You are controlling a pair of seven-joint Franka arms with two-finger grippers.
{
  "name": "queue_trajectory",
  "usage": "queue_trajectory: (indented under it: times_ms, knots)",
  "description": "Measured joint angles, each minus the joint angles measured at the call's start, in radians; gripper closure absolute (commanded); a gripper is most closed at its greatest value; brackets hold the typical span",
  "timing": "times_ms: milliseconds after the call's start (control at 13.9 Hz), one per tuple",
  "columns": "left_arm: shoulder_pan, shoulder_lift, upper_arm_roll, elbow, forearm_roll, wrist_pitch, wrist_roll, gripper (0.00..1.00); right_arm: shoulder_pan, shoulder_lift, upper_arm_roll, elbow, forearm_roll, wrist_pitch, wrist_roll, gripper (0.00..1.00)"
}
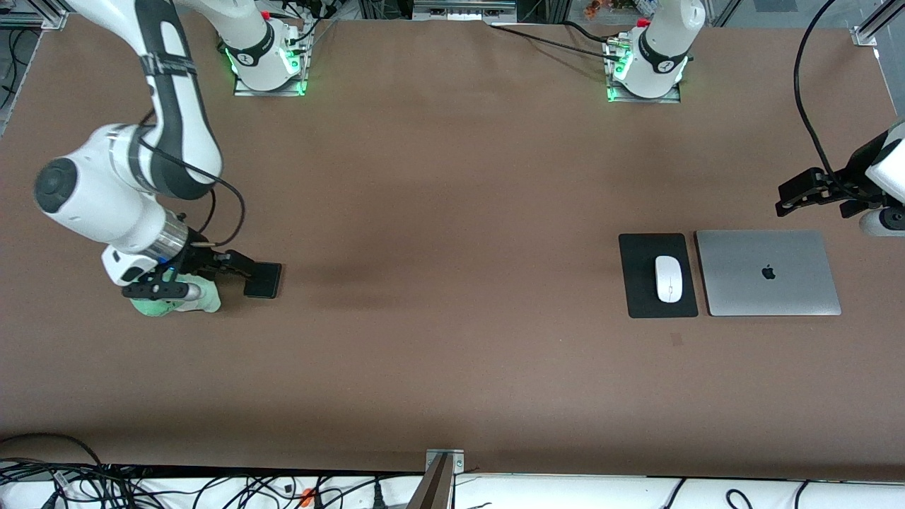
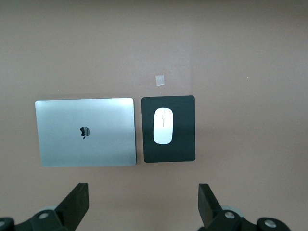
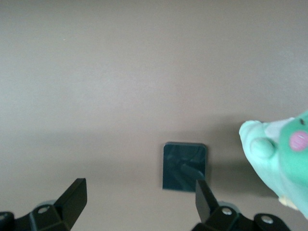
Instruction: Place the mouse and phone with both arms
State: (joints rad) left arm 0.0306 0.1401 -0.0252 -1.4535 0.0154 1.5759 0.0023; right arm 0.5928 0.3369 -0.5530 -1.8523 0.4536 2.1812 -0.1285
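Note:
The white mouse (image 1: 668, 278) (image 2: 163, 125) lies on a black mouse pad (image 1: 640, 297) (image 2: 183, 144) toward the left arm's end of the table. The black phone (image 1: 264, 280) (image 3: 185, 166) lies flat toward the right arm's end. My right gripper (image 1: 205, 272) (image 3: 139, 197) is well up in the air near the phone, open, with nothing between its fingers; one fingertip (image 3: 204, 192) shows close to the phone's edge. My left gripper (image 1: 788, 198) (image 2: 143, 204) is up in the air near the table's end, above the closed laptop, open and empty.
A closed silver laptop (image 1: 767, 272) (image 2: 86, 131) lies right beside the mouse pad. A green plush toy (image 1: 177, 300) (image 3: 284, 159) sits under the right arm's wrist, next to the phone. A small tape mark (image 1: 676, 340) (image 2: 159, 80) is on the brown table nearer the front camera than the pad.

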Motion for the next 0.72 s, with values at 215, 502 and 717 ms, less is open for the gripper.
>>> queue_trajectory:
  times_ms: [215, 502, 717]
  knots:
    - [0.0, 0.0, 0.0, 0.0, 0.0, 0.0, 0.0, 0.0, -0.002, -0.048, -0.044, 0.051, -0.008, -0.15, -0.006, 0.0]
    - [0.001, 0.0, 0.0, 0.0, 0.0, 0.0, 0.0, 0.0, -0.08, -0.146, 0.024, 0.134, -0.185, -0.335, 0.079, 0.0]
    - [0.002, 0.001, 0.0, 0.001, 0.0, 0.0, 0.0, 0.0, -0.301, -0.223, 0.311, 0.221, -0.349, -0.497, 0.205, 0.0]
